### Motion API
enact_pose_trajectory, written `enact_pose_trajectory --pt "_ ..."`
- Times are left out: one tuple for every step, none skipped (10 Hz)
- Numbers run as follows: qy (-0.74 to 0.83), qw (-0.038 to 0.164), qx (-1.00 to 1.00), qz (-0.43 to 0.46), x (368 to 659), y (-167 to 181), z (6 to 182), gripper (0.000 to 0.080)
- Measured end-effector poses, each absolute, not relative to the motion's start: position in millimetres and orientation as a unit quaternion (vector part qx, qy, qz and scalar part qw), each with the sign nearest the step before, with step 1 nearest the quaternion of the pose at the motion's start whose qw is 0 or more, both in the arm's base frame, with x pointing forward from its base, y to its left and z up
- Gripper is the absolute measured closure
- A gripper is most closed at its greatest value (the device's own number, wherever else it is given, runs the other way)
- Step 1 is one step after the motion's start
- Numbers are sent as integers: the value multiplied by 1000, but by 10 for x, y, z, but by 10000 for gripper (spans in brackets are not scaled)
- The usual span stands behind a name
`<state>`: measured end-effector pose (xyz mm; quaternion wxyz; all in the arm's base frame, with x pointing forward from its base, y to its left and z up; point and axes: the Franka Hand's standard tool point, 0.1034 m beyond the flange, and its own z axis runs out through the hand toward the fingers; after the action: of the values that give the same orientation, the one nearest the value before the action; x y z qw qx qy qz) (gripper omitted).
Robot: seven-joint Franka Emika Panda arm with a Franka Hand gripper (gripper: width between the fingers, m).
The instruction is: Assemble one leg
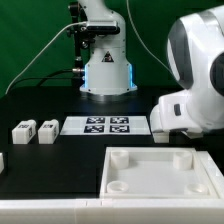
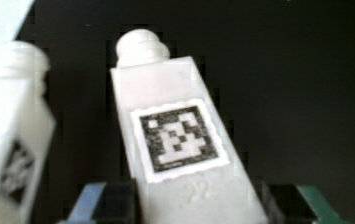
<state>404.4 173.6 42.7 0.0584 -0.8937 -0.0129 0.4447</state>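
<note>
We are looking, in the exterior view, from beyond the near edge of the desk [image 1: 40, 100], slightly raised and facing the robot base [image 1: 105, 65] at the far side, with the arm [image 1: 195, 70] looming close at the exterior view's right. In the wrist view we are peering past the gripper [image 2: 200, 205], very near one leg [image 2: 177, 130]. Both views are sharing the black desk; whether they are sharing that leg, we cannot tell.

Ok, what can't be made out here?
Exterior view: the hand is hidden behind the arm's white casing.
Wrist view: the small white plastic rectangular leg is cut off at its base by the picture edge, though the hand grips it.
Wrist view: a second white post is cut by the edge, its marker blurred.
</note>
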Motion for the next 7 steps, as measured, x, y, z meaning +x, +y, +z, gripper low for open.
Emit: enact_pose_trajectory --pt "-11 66 -901 429 4199 1687 548 479" --pt "-1 72 -927 367 4447 1612 749 479" --pt "9 73 -947 313 4543 1523 946 479" --pt "16 74 -964 256 4638 1452 1036 479" --pt "23 76 -973 217 4748 1370 1152 479" --pt "32 77 -985 150 4932 1262 1311 479" --pt "42 76 -991 99 5028 1162 1458 479"
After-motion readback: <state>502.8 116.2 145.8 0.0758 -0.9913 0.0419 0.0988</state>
